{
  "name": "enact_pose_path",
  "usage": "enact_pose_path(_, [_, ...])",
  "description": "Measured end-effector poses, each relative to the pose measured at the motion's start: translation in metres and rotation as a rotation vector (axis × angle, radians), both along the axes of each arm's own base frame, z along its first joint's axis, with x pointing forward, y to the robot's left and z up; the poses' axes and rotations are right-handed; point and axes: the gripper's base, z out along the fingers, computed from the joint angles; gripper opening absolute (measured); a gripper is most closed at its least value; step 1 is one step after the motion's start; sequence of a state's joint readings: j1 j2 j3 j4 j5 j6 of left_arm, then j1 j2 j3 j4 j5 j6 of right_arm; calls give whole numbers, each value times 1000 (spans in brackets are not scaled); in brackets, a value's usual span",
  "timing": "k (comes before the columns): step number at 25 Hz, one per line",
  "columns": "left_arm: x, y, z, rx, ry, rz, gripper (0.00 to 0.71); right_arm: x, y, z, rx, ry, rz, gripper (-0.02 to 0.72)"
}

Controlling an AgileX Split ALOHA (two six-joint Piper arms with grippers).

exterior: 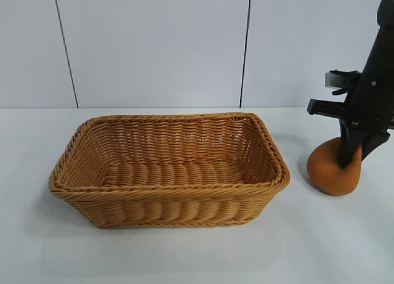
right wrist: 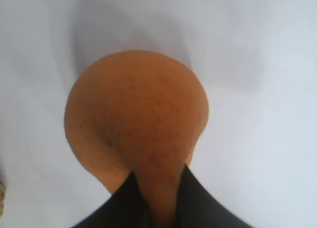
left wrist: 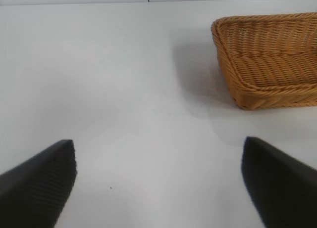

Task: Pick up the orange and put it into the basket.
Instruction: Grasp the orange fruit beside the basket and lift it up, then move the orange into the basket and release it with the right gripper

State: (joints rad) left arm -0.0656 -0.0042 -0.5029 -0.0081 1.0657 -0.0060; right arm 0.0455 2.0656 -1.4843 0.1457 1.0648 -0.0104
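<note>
The orange [exterior: 329,170] is dull and matte, its skin smooth, round in the body and drawn up into a knob on top. It sits on the white worktop [exterior: 184,253] just beside the basket's [exterior: 169,191] right end, outside it. My right fingers [exterior: 349,156] point straight down onto it and are pinched nearly together on that knob, so the fruit's neck squeezes up between them while the body bulges out below. My left fingers [left wrist: 49,183] stand wide apart, holding nothing, above bare worktop, with a corner of the basket farther off.
</note>
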Motion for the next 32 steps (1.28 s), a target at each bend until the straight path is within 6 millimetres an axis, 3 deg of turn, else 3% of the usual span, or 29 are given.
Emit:
enact_pose_path(5, [0, 0, 0, 0, 0, 0, 645, -12, 0, 63, -2, -159, 16, 23])
enact_pose_path(6, [0, 0, 0, 0, 0, 0, 645, -12, 0, 63, -2, -159, 16, 23])
enact_pose_path(12, [0, 0, 0, 0, 0, 0, 645, -33, -1, 117, 4, -277, 19, 23])
enact_pose_path(18, [0, 0, 0, 1, 0, 0, 645, -36, 9, 127, 79, -280, 11, 23])
enact_pose_path(22, [0, 0, 0, 1, 0, 0, 645, -37, 62, 140, 137, -353, 122, 23])
enact_pose_path(26, [0, 0, 0, 1, 0, 0, 645, -51, 120, 142, 187, -386, 228, 23])
enact_pose_path(30, [0, 0, 0, 1, 0, 0, 645, -67, 174, 132, 228, -390, 327, 23])
enact_pose_path(32, [0, 0, 0, 1, 0, 0, 645, -73, 199, 117, 238, -367, 375, 23])
